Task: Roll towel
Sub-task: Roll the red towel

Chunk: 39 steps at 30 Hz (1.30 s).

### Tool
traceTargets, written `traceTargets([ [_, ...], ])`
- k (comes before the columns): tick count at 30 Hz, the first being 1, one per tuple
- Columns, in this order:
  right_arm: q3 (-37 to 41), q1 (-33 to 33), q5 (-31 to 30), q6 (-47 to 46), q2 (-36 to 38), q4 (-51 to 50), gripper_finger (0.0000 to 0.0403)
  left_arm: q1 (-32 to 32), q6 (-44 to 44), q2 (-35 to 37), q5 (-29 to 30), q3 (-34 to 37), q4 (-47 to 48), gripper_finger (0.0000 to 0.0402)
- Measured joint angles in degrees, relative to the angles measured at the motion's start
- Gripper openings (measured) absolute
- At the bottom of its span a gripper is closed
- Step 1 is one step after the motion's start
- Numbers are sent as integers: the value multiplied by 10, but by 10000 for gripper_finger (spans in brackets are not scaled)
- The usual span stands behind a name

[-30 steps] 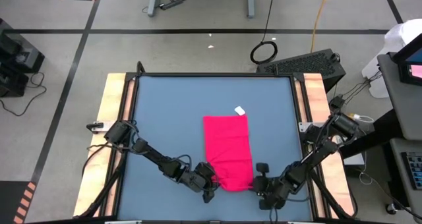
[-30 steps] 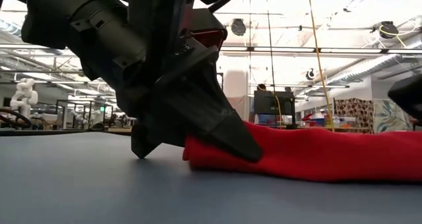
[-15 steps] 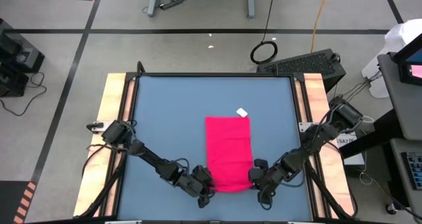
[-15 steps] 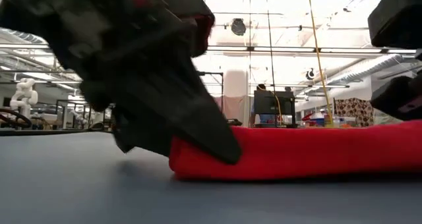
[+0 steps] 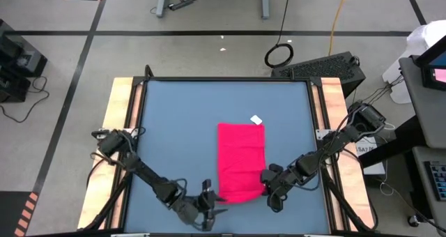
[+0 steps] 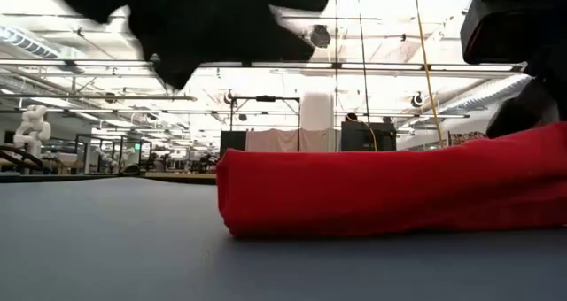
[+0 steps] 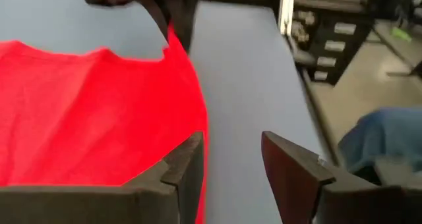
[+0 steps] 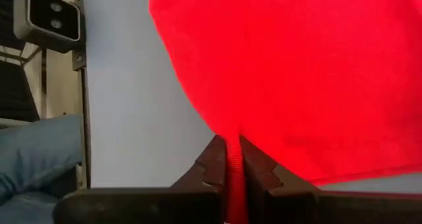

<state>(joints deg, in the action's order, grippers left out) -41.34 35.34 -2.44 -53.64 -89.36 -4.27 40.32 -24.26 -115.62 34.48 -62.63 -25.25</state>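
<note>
Surface (image 5: 181, 125) first: one blue-grey rectangular top, smooth and matte, with a pale wooden strip (image 5: 120, 118) down each of its two long sides. Two dark jointed arms reach in from the left and right, one per side.

One towel (image 5: 242, 160) lies on it, right of centre and toward the near edge: a bright pinkish-red cloth, soft and slightly fuzzy, a long rectangle from above. In the low view its near end (image 6: 372, 190) stands as a thick, rounded fold off the surface, higher toward the right. One small white tag (image 5: 256, 119) sits at its far edge.

Right gripper (image 5: 270, 188) is at the towel's near right corner, and in its wrist view the two fingers (image 8: 212, 166) are clenched tight on a thin pinched ridge of red cloth running between them. That corner is lifted.

Left gripper (image 5: 208, 208) sits just off the towel's near left corner, close to the surface's near edge. Its two dark, wedge-shaped fingers (image 7: 290, 174) stand apart, released, with bare blue surface showing in the gap; the towel's edge lies beside one finger, not between them.
</note>
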Motion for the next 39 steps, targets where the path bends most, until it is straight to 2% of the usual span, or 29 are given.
traceTargets([
  [4, -1, -9, 0, -24, 0, -27, 8, 6, 21, -40, 36, 0, -52, 177],
  [9, -1, -9, -1, -41, 0, -17, 8, 3, 51, -93, 55, -16, -77, 241],
  [13, -1, -9, -2, -42, 0, -12, 8, 2, 125, -124, 90, -34, -118, 286],
  [19, -1, -13, -4, -37, 0, -6, 8, -5, 147, -150, 81, -47, -114, 298],
  [22, -1, -13, -4, -29, 1, -5, 8, -14, 116, -153, 82, -47, -92, 279],
  [26, -1, -13, -6, -27, 1, -5, 8, -23, 87, -153, 82, -47, -78, 222],
  [30, -1, -11, -23, -23, 1, -7, 10, -28, 60, -150, 81, -47, -75, 125],
  [34, -1, 3, -71, 18, 1, -7, 32, -36, -23, -139, 53, -47, -59, 20],
  [39, -4, 20, -76, 97, 23, -34, 99, -56, -140, -129, -35, -47, -38, 16],
])
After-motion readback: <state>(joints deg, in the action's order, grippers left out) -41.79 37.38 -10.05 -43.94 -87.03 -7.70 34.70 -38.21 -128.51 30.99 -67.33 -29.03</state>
